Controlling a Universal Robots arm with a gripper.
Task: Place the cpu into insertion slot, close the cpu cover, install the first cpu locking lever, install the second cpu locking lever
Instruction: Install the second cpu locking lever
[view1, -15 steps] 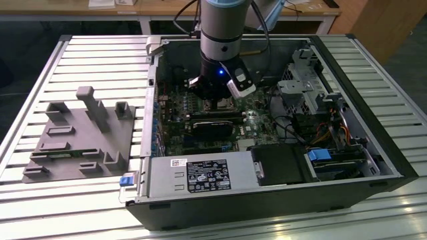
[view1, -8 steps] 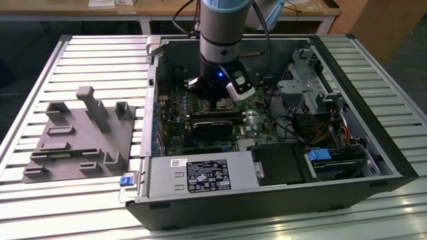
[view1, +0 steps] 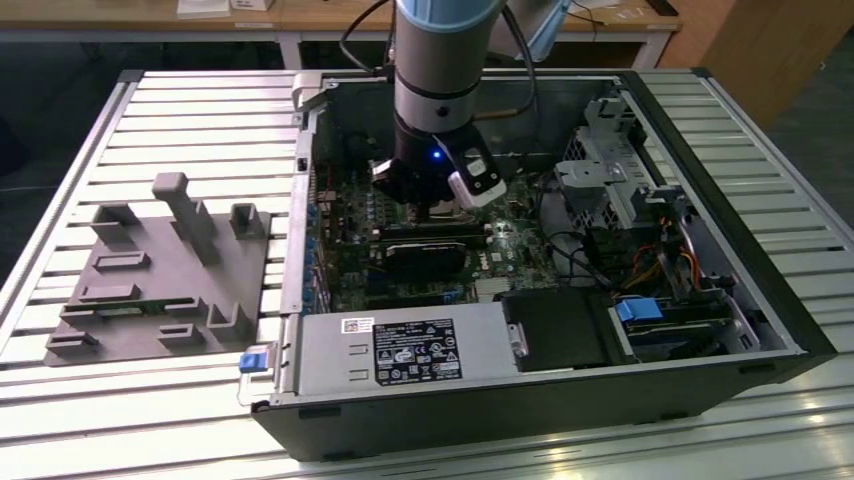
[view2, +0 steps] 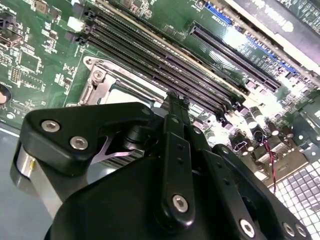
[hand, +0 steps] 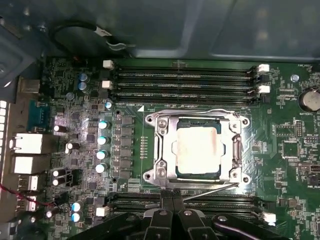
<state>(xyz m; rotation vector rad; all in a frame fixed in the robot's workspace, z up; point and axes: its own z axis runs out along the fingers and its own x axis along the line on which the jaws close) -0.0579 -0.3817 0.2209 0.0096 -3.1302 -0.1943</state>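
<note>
In the first wrist view the cpu (hand: 197, 149) lies flat in the insertion slot (hand: 150, 175), its silvery top showing through the window of the cpu cover (hand: 162, 145), which is down over it. One thin locking lever (hand: 200, 111) lies along the far side of the socket. The other lever (hand: 212, 190) runs at a slant on the near side, its end right at my fingertips. My gripper (hand: 172, 202) is shut, fingers pressed together at that lever end. In the second wrist view the gripper (view2: 177, 102) hangs beside the cover (view2: 117, 82). The exterior view has the gripper (view1: 434, 212) low over the motherboard.
Long black memory slots (hand: 185, 80) flank the socket on both sides, with upright capacitors (hand: 102, 140) nearby. In the exterior view a black fan shroud (view1: 427, 255), a power supply (view1: 400, 350) and a drive cage (view1: 601, 170) crowd the case. A grey fixture (view1: 160, 270) sits on the table.
</note>
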